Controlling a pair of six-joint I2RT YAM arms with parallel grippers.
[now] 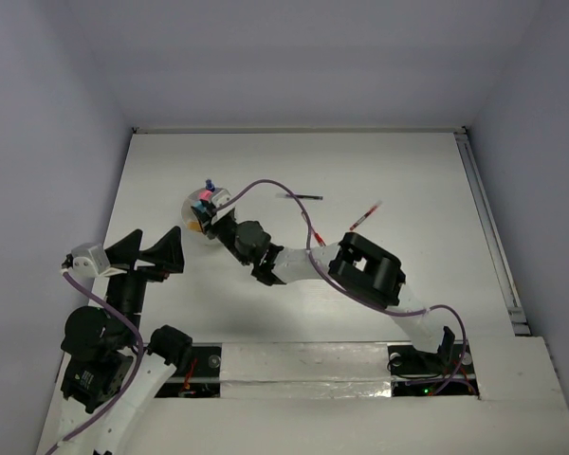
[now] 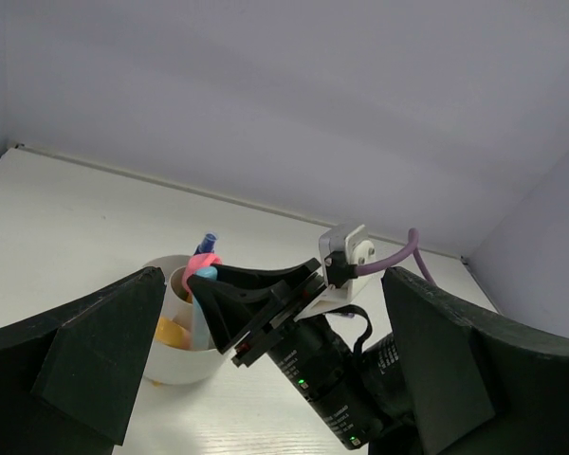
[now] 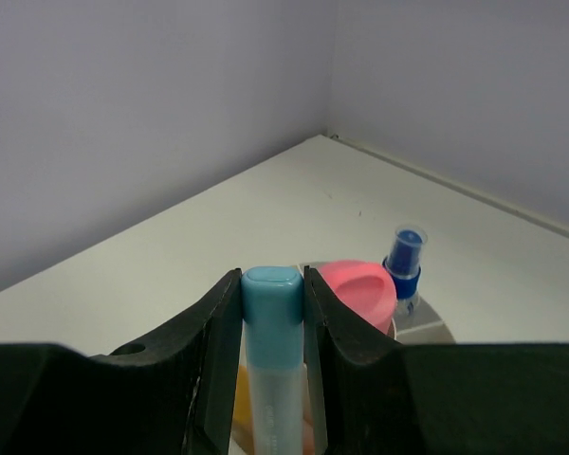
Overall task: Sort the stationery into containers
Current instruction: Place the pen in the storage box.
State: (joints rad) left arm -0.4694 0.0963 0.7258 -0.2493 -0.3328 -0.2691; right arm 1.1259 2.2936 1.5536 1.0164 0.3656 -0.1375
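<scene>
Right hand grasps light-blue-capped marker in short round white cup — left hand released, at its seven o'clock.

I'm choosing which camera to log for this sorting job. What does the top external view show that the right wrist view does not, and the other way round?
Only the top external view shows the thin black pen, a thin red pen and a second red pen lying loose, plus the left gripper, open and empty. Only the right wrist view shows plainly that the right gripper is shut on a light-blue-capped marker. Both show the short round white cup holding the pink marker and the dark-blue-tipped marker.
</scene>
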